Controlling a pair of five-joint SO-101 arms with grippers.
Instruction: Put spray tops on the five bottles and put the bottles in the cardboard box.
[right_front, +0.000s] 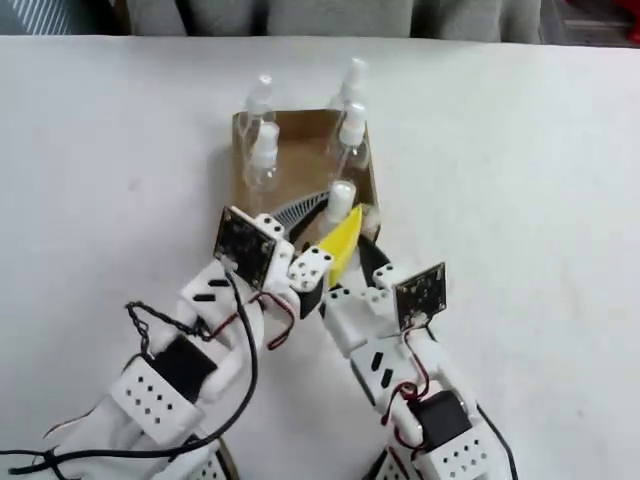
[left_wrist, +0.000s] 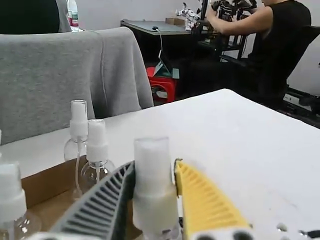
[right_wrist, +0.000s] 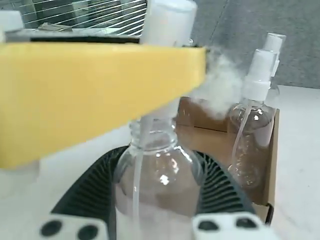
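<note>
Yellow-fingered left tool (left_wrist: 154, 166) clamps spray top (left_wrist: 151, 192); right wrist view: right tool (right_wrist: 157, 167) grips bottle (right_wrist: 161, 192)

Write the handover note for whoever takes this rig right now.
Left claw: shut on the last spray top.
Right claw: shut on the fifth bottle, held upright under that top, at the near end of the cardboard box.
Done: four other bottles carry tops and stand at the box; I cannot tell if the far pair is inside.
In progress: the top's tube is in the neck, but the top is not yet seated.
Left: seat it, then box the bottle.
</note>
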